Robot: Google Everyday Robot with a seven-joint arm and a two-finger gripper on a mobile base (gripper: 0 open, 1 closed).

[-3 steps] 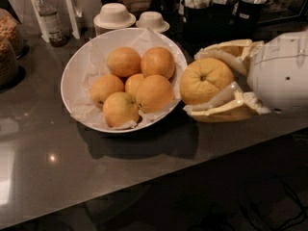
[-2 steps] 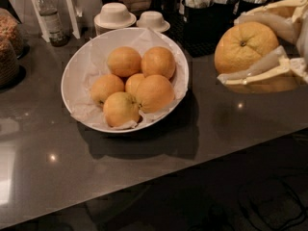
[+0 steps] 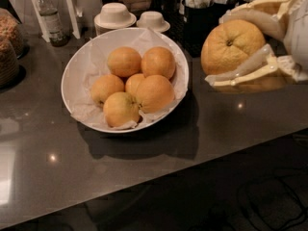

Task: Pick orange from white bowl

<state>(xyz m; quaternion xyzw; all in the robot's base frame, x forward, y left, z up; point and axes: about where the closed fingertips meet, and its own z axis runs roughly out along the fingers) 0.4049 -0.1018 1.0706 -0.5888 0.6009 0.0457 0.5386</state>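
The orange (image 3: 230, 46) is large, yellowish and dimpled, with a dark stem dimple facing me. My gripper (image 3: 231, 49) is shut on it, one cream finger (image 3: 248, 18) over its top and the other under it, holding it in the air to the right of the white bowl (image 3: 77, 66). The bowl sits on the dark counter, lined with crumpled white paper, with several smoother deep-orange fruits (image 3: 139, 85) piled in it.
Two small white lidded cups (image 3: 115, 14) stand behind the bowl. A clear bottle (image 3: 48, 18) is at the back left, jars of snacks (image 3: 8, 42) at the far left. A dark holder with napkins (image 3: 199, 8) stands behind the gripper. The counter's front edge runs diagonally below.
My gripper has lifted the orange up and to the right, away from the bowl's rim, and closer to the camera. The bowl and its fruits have not moved.
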